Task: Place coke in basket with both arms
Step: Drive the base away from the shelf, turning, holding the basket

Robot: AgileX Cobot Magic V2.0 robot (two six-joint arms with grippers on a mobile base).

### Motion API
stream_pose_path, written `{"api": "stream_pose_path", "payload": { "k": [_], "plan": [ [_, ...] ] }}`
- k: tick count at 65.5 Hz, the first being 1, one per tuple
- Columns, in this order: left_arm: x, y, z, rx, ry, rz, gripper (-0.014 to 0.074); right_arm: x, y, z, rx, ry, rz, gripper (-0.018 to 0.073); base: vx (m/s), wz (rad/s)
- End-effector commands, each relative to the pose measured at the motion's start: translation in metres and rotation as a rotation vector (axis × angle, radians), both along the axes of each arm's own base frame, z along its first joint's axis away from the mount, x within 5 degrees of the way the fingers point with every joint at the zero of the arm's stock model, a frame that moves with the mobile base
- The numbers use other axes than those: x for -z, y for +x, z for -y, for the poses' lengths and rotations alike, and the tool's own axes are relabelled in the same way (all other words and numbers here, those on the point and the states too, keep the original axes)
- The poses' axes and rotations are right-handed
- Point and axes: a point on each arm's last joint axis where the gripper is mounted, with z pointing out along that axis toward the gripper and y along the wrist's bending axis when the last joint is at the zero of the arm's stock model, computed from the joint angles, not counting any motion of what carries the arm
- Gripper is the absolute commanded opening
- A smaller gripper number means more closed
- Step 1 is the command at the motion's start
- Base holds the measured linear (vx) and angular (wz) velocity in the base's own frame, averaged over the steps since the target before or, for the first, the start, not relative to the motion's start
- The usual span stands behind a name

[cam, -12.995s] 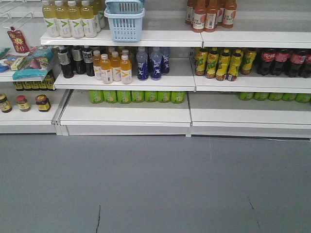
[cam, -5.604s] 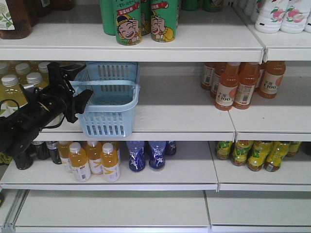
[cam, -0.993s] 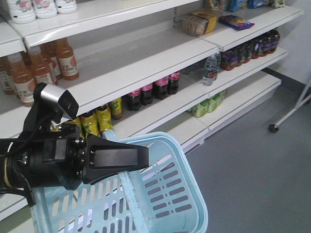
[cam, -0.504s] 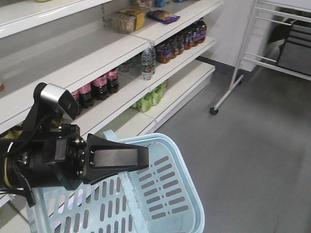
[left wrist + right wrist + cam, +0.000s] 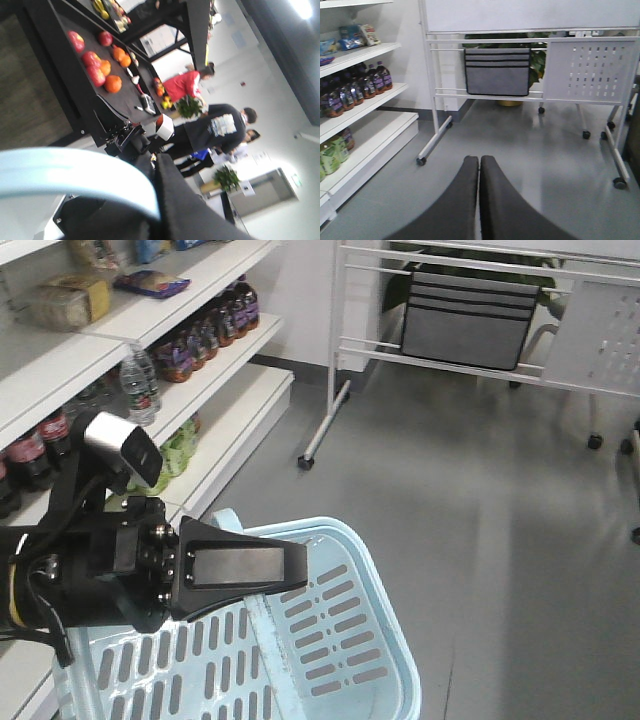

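The light blue basket point(image 5: 345, 645) hangs at the bottom centre of the front view, and what shows of its inside is empty. My left gripper point(image 5: 298, 575) is shut on the basket's hinged handle, which crosses the left wrist view as a pale blue arc point(image 5: 75, 170) pinched between the black jaws of that gripper point(image 5: 156, 165). My right gripper point(image 5: 479, 160) is shut and empty, pointing over grey floor. It does not show in the front view. Red-labelled coke bottles show at the left edge of the front view.
White shop shelves point(image 5: 225, 400) run along the left with dark bottles point(image 5: 205, 330) and green packs point(image 5: 175, 450). A white wheeled rack with a grey pocket organiser point(image 5: 468, 318) stands ahead, also in the right wrist view point(image 5: 497, 70). People point(image 5: 215, 130) stand behind a fruit table.
The view has swung right: the shelves have slid off to the left and the wheeled rack has come into view. The basket stays held in my left gripper.
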Motion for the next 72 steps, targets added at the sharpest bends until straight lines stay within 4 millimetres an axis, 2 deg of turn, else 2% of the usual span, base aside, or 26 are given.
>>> {"api": "stream_pose_path", "payload": {
  "k": [1,37,72],
  "plan": [
    [-0.0264,-0.0157,-0.0016,0.138,-0.18,0.043,-0.0006,-0.0049,-0.0002,-0.0009,-0.008,-0.025,0.074,-0.0006,0.13,-0.55],
    [-0.0264,-0.0157,-0.0016,0.138,-0.18,0.043,-0.0006,-0.0049,-0.0002,-0.0009,-0.008,-0.025,0.074,-0.0006,0.16,-0.43],
    [-0.0264,-0.0157,-0.0016,0.138,-0.18,0.043,-0.0006,-0.0049,-0.0002,-0.0009,-0.008,-0.025,0.074,-0.0006,0.23,-0.18]
  ]
}}
